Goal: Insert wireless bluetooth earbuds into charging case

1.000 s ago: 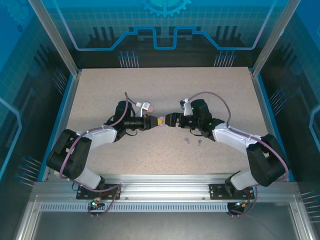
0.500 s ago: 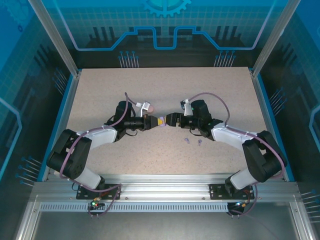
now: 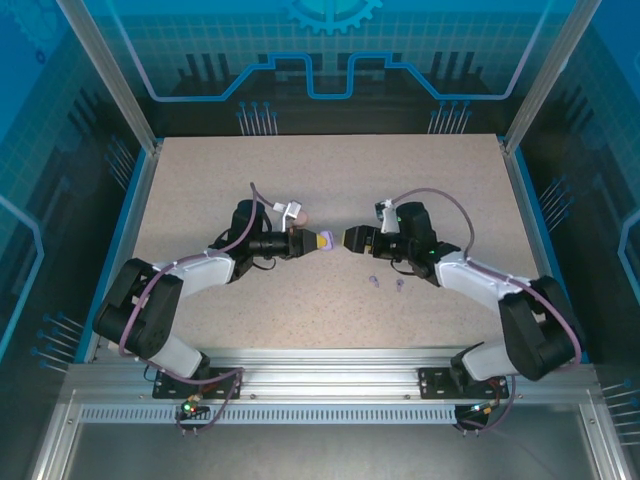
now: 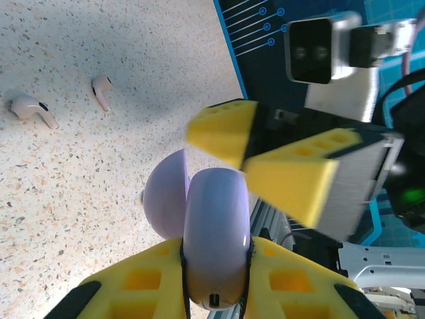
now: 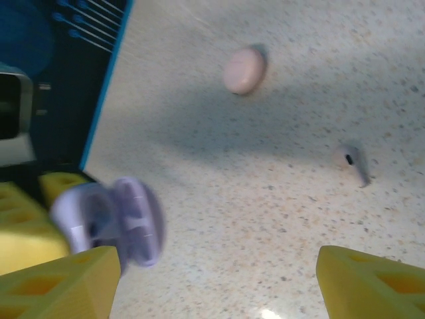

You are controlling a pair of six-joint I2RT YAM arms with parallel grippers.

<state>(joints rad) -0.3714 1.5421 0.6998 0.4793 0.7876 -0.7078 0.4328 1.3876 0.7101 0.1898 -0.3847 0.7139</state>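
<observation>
Lilac case (image 4: 216, 226), speckled beige table (image 4: 66, 199)

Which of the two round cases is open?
The purple case, gripped in the left pincer, with its lid swung open; the pink case lies loose on the table, apparently shut.

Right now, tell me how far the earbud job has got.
Done: the purple case looks opened. In hand: the left pincer grips it; the right pincer is open, empty. Left: two earbuds lie loose on the table, and the pink case looks shut.
</observation>
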